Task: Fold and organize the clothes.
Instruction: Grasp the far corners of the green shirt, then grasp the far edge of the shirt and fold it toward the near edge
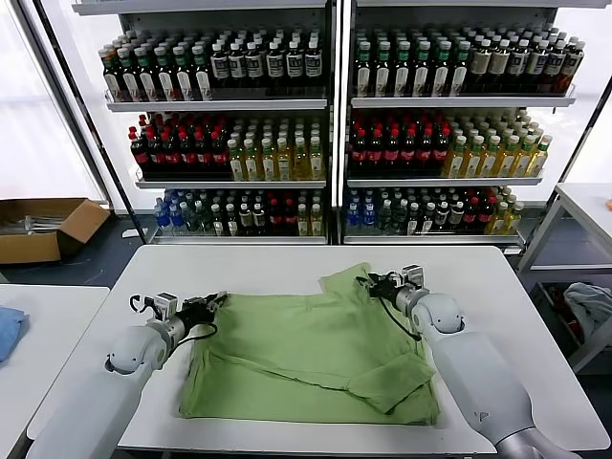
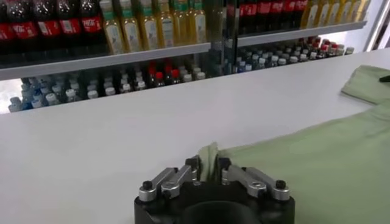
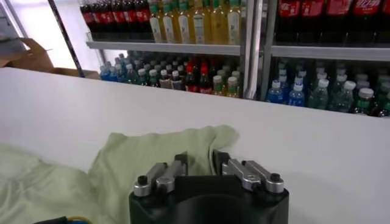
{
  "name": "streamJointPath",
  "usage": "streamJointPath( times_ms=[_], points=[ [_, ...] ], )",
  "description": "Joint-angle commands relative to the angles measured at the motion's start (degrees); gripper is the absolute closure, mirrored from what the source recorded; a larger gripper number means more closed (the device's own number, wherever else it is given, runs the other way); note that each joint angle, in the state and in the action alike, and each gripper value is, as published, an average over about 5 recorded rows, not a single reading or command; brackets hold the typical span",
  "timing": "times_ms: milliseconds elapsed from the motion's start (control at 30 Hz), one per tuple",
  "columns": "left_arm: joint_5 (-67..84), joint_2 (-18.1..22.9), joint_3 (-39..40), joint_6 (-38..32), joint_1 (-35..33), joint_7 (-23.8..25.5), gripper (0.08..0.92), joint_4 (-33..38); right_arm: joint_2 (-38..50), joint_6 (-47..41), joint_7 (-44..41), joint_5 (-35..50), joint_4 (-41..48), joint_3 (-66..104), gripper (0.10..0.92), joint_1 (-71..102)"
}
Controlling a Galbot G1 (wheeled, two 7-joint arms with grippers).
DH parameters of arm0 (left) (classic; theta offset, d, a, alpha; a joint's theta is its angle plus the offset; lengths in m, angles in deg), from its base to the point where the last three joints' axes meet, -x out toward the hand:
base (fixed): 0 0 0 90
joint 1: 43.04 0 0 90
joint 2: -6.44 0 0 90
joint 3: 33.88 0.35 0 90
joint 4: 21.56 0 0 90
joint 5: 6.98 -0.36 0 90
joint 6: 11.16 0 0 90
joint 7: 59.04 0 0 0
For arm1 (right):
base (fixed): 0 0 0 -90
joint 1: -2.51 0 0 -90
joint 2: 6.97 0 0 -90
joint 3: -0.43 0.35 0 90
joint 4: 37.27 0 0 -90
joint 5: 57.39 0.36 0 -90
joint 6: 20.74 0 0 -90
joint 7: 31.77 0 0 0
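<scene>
The light green polo shirt (image 1: 316, 349) lies spread on the white table (image 1: 287, 263), partly folded, with one sleeve sticking out at the far right. My left gripper (image 1: 212, 305) is at the shirt's far left corner and is closing on a pinch of the shirt (image 2: 208, 159). My right gripper (image 1: 371, 283) is at the far right sleeve and is closing on the shirt's sleeve edge (image 3: 201, 152). The collar and the logo print do not show.
Shelves of bottles (image 1: 325, 124) stand behind the table. A cardboard box (image 1: 43, 228) lies on the floor at the far left. A blue cloth (image 1: 8, 330) lies on a second table on the left. A side table (image 1: 588, 206) stands at the right.
</scene>
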Motion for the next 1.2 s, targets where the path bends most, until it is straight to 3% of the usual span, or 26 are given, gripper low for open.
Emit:
streamJointPath(
  times_ms=[33,200,500,900,1200],
  points=[
    [0.8,0.0,0.0,-0.3,-0.8,-0.4,0.854,1.6,0.0,0.5,0.6,1.9,-4.1,1.4,0.821,1.1],
    [2.6,-0.3,-1.1,-1.3,-0.8,-1.8,0.912,3.4,1.2,0.5,1.6,5.0,-10.4,3.5,0.917,4.0],
    [4.7,-1.7,-5.2,-1.8,-5.2,-3.5,0.912,12.1,5.3,-0.9,3.6,9.1,-26.6,9.1,0.920,13.2],
    [5.0,-3.3,-14.6,-4.3,-21.6,-4.7,0.912,26.7,9.5,-0.5,4.6,10.8,-45.1,21.6,0.920,35.3],
    [4.3,-1.9,-19.5,-5.0,-32.9,-5.0,0.912,33.6,8.3,0.6,4.2,9.2,-54.9,29.8,0.920,50.9]
  ],
)
